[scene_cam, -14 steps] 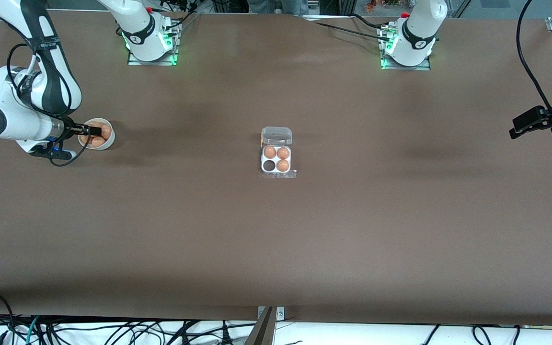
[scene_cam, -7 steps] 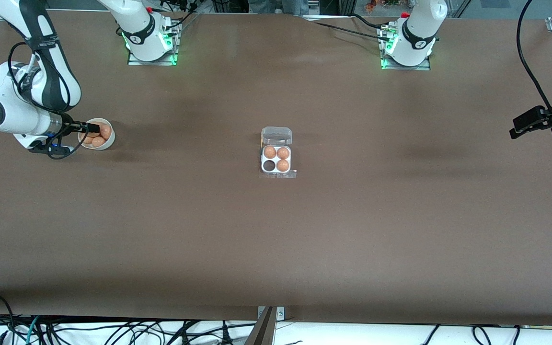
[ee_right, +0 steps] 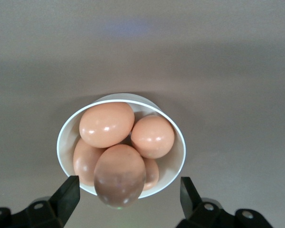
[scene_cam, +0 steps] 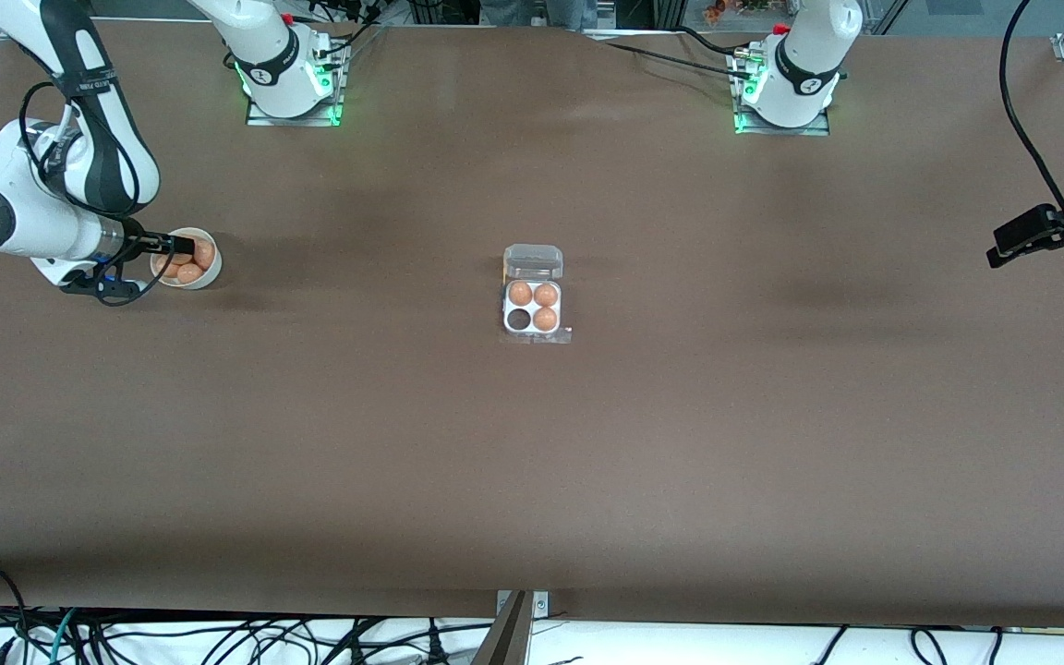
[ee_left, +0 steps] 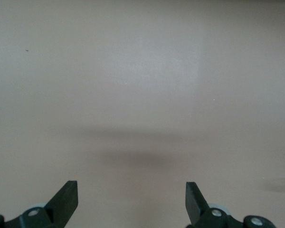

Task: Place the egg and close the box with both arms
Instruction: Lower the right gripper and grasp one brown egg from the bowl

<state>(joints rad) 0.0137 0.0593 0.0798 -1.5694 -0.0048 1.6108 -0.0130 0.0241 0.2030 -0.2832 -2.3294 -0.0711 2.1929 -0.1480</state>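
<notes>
The box sits mid-table, a white tray with its clear lid open toward the bases. It holds three brown eggs. The cell nearest the front camera on the right arm's side is empty. My right gripper hangs open over a white bowl of several eggs. In the right wrist view the bowl lies under the open gripper. The topmost egg sits between the fingers, touching neither. My left gripper waits open over bare table at the left arm's end, and the left wrist view shows it empty.
The brown table stretches wide around the box. The two green-lit bases stand along the top edge. A black cable hangs above the left gripper. Cables lie below the table's front edge.
The right arm's wrist has shifted slightly toward the bases while its gripper stays over the bowl. The left arm has barely moved. The box is unchanged.
</notes>
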